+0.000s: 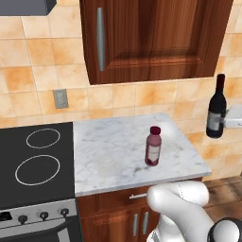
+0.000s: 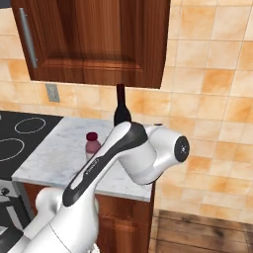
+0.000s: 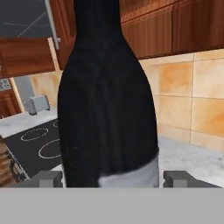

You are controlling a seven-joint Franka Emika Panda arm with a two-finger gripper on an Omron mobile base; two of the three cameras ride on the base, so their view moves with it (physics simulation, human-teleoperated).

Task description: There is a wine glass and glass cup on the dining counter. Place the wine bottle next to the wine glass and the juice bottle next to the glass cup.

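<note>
The wine bottle [image 1: 216, 108], tall and nearly black with a dark red cap and pale label, hangs in the air just past the right end of the marble worktop [image 1: 108, 151]. My gripper [image 3: 111, 177] is shut on the bottle's lower body, one fingertip on each side of it. In the right base view the bottle's neck [image 2: 120, 105] rises behind my arm. The juice bottle [image 1: 153, 146], short and maroon with a pinkish-red cap, stands upright on the worktop near its front right; it also shows beside my arm [image 2: 92, 144]. The wine glass, glass cup and dining counter are out of view.
A black cooktop [image 1: 38, 160] adjoins the worktop on the left. A reddish-brown wall cabinet [image 1: 151, 38] hangs above, against the tiled wall with an outlet [image 1: 60, 98]. Wooden floor [image 2: 207, 232] lies to the right of the cabinet base.
</note>
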